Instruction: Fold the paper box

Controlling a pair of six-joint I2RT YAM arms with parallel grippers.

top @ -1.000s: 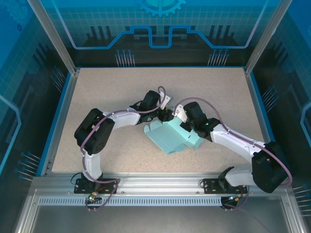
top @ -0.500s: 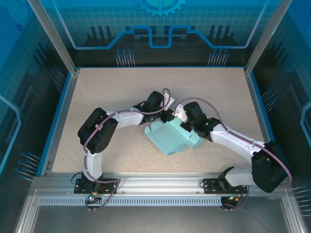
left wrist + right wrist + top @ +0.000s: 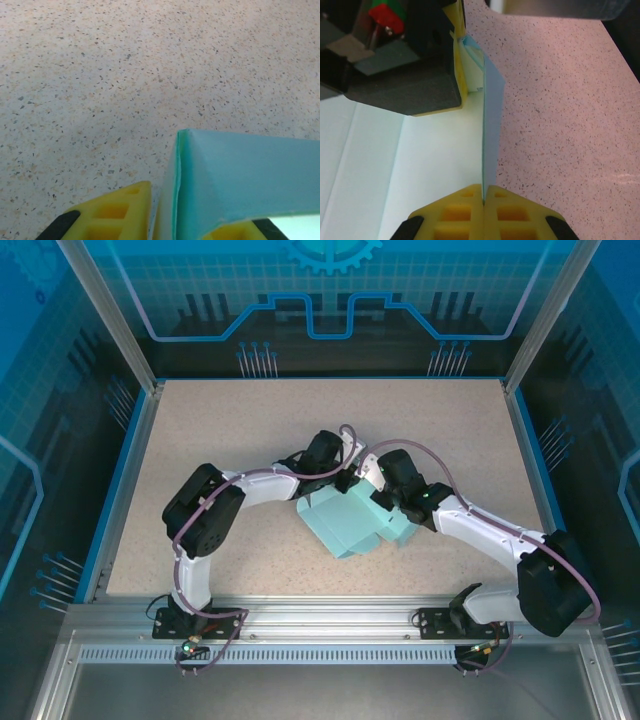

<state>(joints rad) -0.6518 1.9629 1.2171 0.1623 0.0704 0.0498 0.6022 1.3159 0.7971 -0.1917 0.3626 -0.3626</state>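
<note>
- Risk: thin card of the paper box (image 3: 350, 525) could tear or crease wrongly if your left tool (image 3: 185, 215) and right tool (image 3: 484, 200) pull apart.
- Right tool: clenched on an upright flap at the box's upper edge.
- Left tool: straddles a folded corner just beside it; you cannot tell whether it grips.
- Box lies mid-frame on the tabletop (image 3: 230, 430).

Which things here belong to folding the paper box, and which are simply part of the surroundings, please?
For the job:
- paper box
- right gripper, shut on an upright box wall
- left gripper, its fingers either side of the card

Just there:
- speckled table
- metal frame
- blue back panel
</note>
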